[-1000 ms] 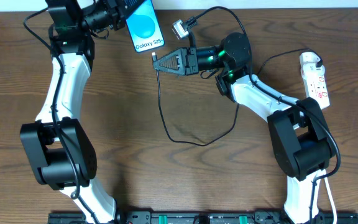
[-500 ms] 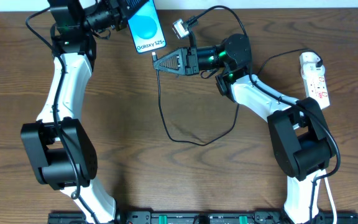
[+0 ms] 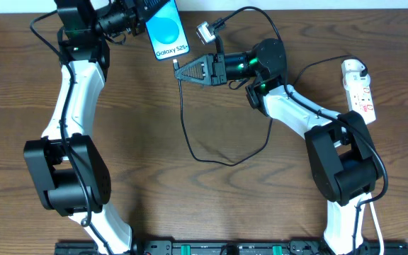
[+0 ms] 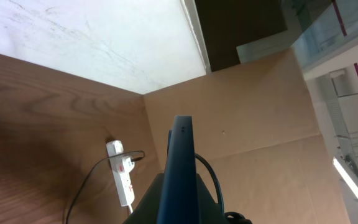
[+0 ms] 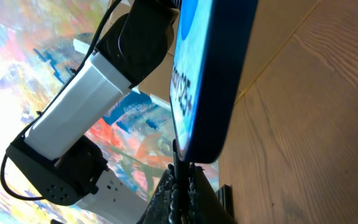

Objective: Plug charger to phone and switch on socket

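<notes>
Left gripper (image 3: 139, 15) clamped the slim black-edged smartphone (image 3: 167, 32) with its bright blue screen aloft over the brown wooden table (image 3: 140, 142), port end offered toward the plug | right gripper (image 3: 178, 71) pinched the thin black charger cable (image 3: 185, 127) just behind its plug — tip at the port, seating unclear | white oblong power strip (image 3: 358, 86) lay far right, apart from both arms — switching seemingly saved for last.

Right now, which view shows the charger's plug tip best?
Right wrist: the plug tip sits right at the lower edge of the phone, close up. Overhead shows it tiny near the phone's corner; left wrist shows only the phone edge-on, no tip.
</notes>
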